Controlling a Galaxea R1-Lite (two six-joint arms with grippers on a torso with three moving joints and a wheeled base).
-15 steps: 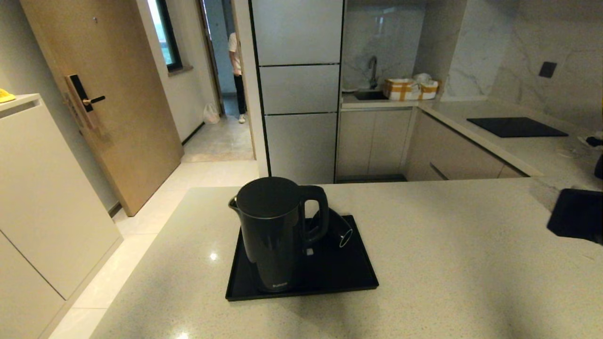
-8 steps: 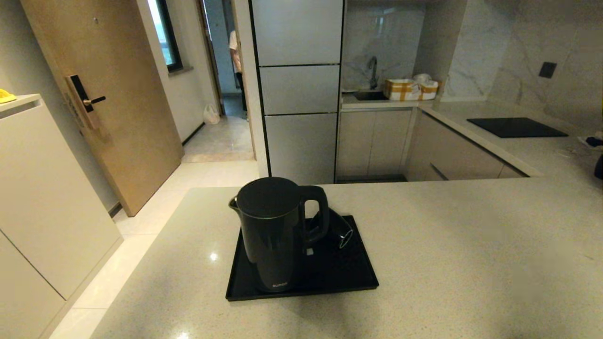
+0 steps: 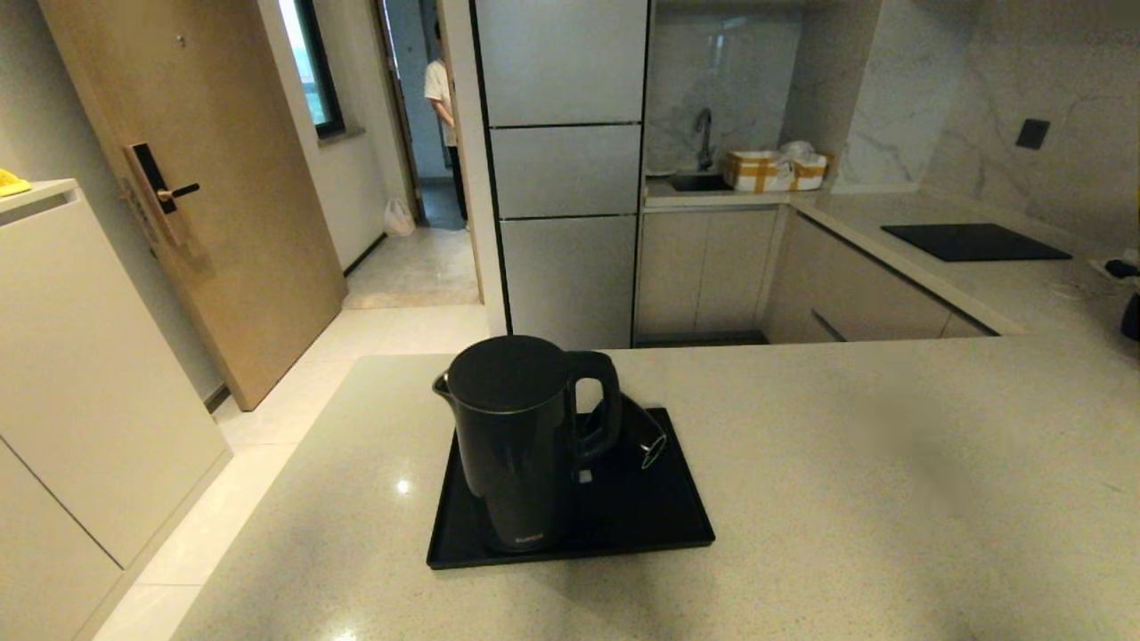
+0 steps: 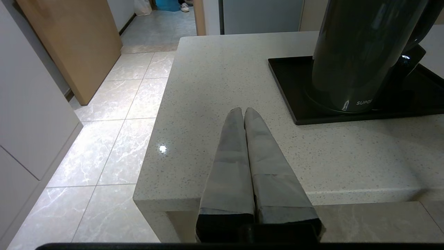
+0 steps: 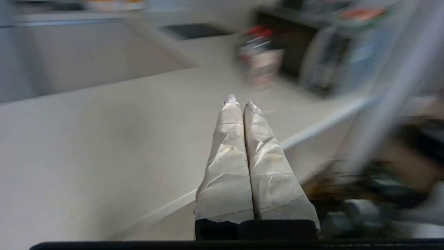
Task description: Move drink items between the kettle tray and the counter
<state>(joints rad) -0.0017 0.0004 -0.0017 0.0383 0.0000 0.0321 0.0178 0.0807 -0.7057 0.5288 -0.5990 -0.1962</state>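
The tall black kettle [image 3: 521, 436] stands upright on the left part of the black kettle tray [image 3: 659, 525], handle turned to the right. Behind the handle the small black cup [image 3: 646, 438] lies on its side on the tray, its white-rimmed mouth facing right. The tray rests on the pale speckled counter [image 3: 891, 499]. Neither gripper shows in the head view. My left gripper [image 4: 244, 110] is shut and empty, low over the counter's near left corner, short of the tray [image 4: 291, 80] and kettle [image 4: 360, 52]. My right gripper [image 5: 240, 99] is shut and empty over bare counter [image 5: 104, 139].
A black cooktop panel [image 3: 975, 240] lies in the far right counter, with a dark object [image 3: 1131, 316] at the right border. Boxes [image 3: 773, 169] sit by the sink at the back. The counter's left edge [image 3: 285, 463] drops to tiled floor. A person [image 3: 441, 89] stands in the doorway.
A dark shape at the head view's right border, over the counter one second ago, has left the view. Kettle, cup and tray have not moved. The person in the doorway has shifted.
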